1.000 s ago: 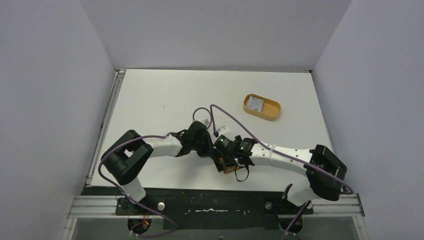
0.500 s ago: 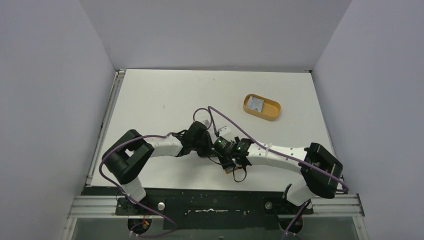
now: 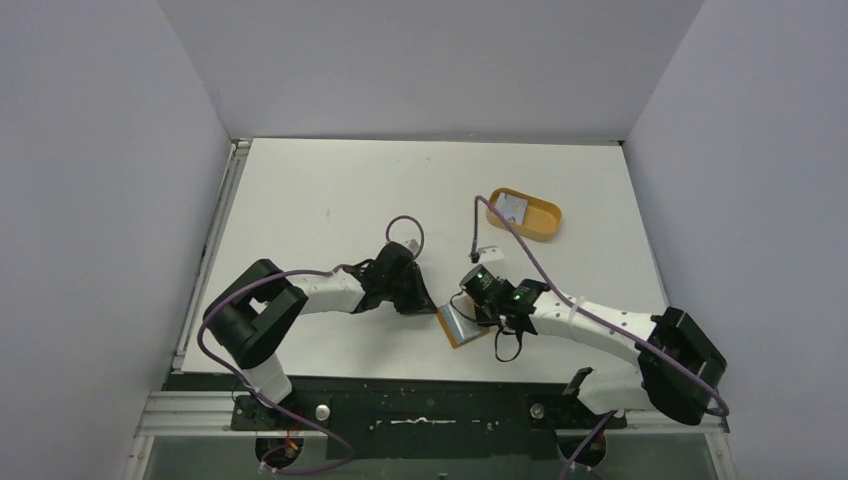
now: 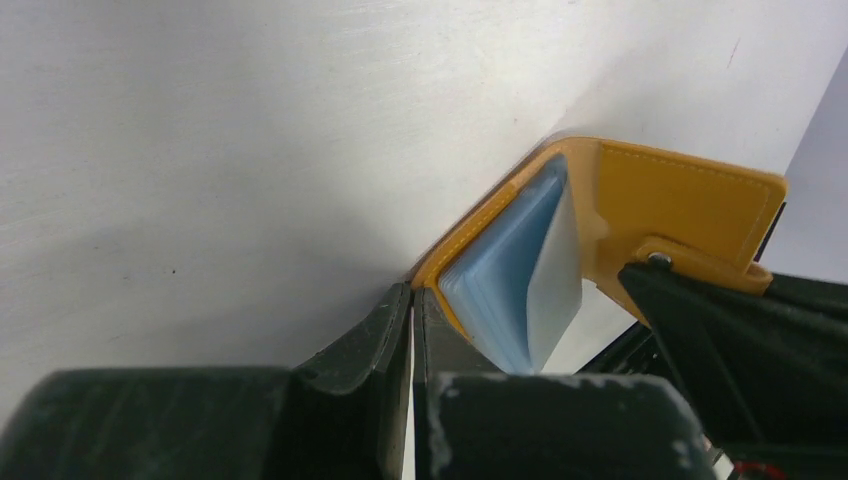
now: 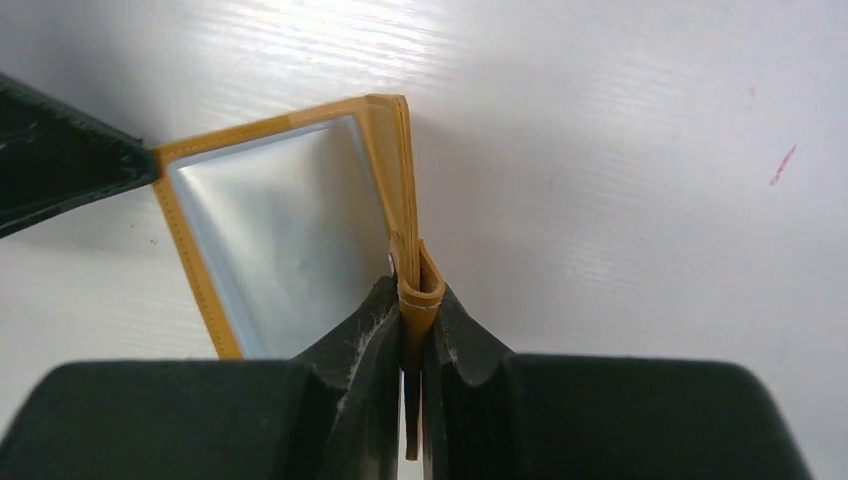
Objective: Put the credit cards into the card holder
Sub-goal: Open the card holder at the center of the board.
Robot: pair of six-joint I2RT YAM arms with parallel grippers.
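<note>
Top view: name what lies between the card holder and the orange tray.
In the top view, the right pincer, gripping the card holder, and its purple cable; beyond them bare table up to the orange tray.

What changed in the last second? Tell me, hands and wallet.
The right hand swung away to the right and has just closed on one edge of the card holder, which now shows spread open in the top view. The left hand kept its grip and stayed put on the other edge. The orange tray and the card in it did not move.
</note>
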